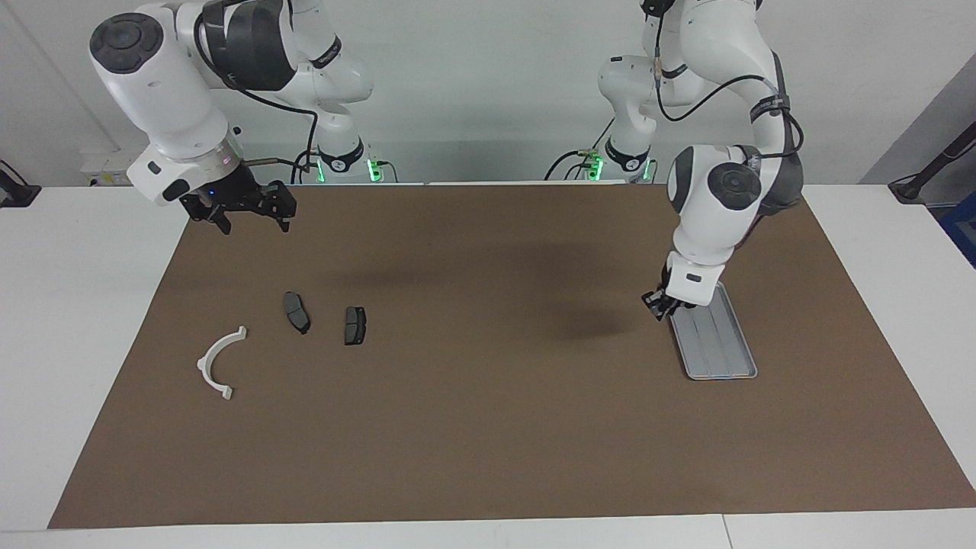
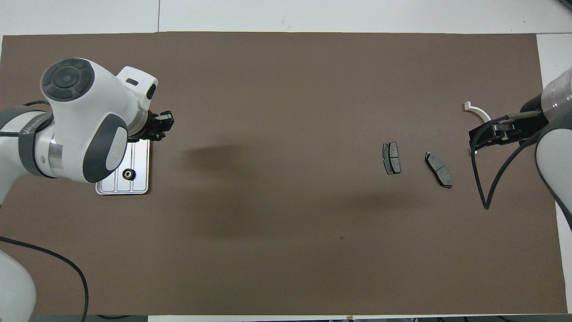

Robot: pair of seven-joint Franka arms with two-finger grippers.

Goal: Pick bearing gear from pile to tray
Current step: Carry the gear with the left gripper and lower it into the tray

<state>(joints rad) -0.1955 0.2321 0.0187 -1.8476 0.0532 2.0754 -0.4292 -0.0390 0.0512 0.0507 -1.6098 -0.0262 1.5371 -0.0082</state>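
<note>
Grey tray [image 2: 142, 161] bears no readable writing; left tool [image 1: 662, 303] hovers beside it.

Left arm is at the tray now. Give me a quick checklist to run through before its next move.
1. Left gripper shut: ok.
2. Bearing gear in its grip: cannot tell, nothing shows at the tips.
3. Left gripper squarely over the tray: not ok, it hangs at the rim on the side toward the table's middle.
4. Room in the tray: ok, only one black ring lies in it, at the end nearer the robots.
5. Right gripper out of the way: ok, it is open and hovers at the right arm's end of the table.
</note>
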